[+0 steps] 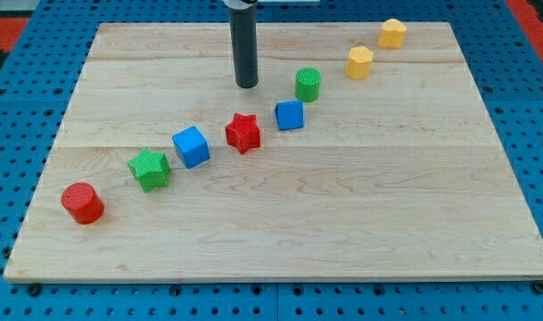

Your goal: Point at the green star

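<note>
The green star lies on the wooden board at the view's lower left, between a red cylinder and a blue cube. My tip rests on the board near the view's top centre, well up and to the right of the green star. It is just above a red star and left of a green cylinder. The tip touches no block.
The blocks form a diagonal line from lower left to upper right. A second blue cube sits beside the red star. Two yellow blocks lie at the upper right. A blue pegboard surrounds the board.
</note>
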`<state>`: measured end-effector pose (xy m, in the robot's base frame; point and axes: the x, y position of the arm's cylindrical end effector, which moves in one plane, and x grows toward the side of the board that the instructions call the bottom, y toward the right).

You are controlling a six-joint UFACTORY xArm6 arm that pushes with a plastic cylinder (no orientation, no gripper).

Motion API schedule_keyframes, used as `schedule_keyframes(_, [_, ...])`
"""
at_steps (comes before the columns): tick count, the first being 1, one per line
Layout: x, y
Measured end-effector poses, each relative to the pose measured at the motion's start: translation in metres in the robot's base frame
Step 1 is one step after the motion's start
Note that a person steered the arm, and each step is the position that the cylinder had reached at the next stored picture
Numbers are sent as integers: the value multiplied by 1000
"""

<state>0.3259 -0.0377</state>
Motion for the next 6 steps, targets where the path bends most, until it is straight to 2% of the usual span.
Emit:
schedule_keyframes(2, [0,0])
schedule_keyframes(3, [10,-62])
schedule_keyframes(4, [52,-130])
schedule_keyframes(5, [118,-160])
schedule_keyframes(6, [120,-161])
